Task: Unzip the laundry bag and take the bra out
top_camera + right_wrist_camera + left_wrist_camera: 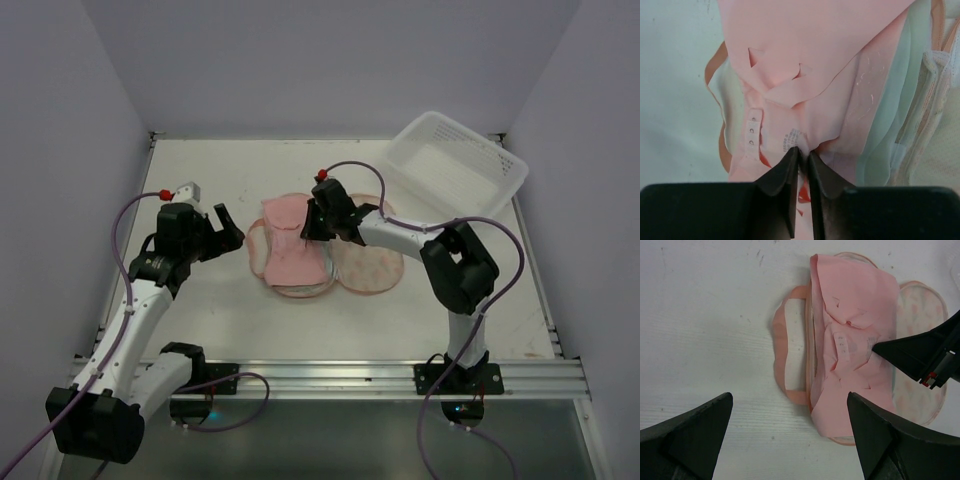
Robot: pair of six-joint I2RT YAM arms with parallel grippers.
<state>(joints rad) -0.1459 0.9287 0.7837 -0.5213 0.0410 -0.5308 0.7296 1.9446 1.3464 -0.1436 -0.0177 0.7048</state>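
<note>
My right gripper (803, 152) is clenched on the bra (830, 60). Its two fingertips pinch a thin fold of the pink fabric, just beside the small printed label and the hook tab. The bra lies in the middle of the table (200, 310), crumpled on top of the opened laundry bag (372, 268). It is pink side up, with pale mint green showing along its right edge. The bag's patterned fabric sticks out from under the bra on the right. My left gripper (232, 232) is released, its jaws spread wide. It hovers over the table just left of the bra and touches nothing. A white basket (508, 160) sits at the far right corner, well apart from the bag.
</note>
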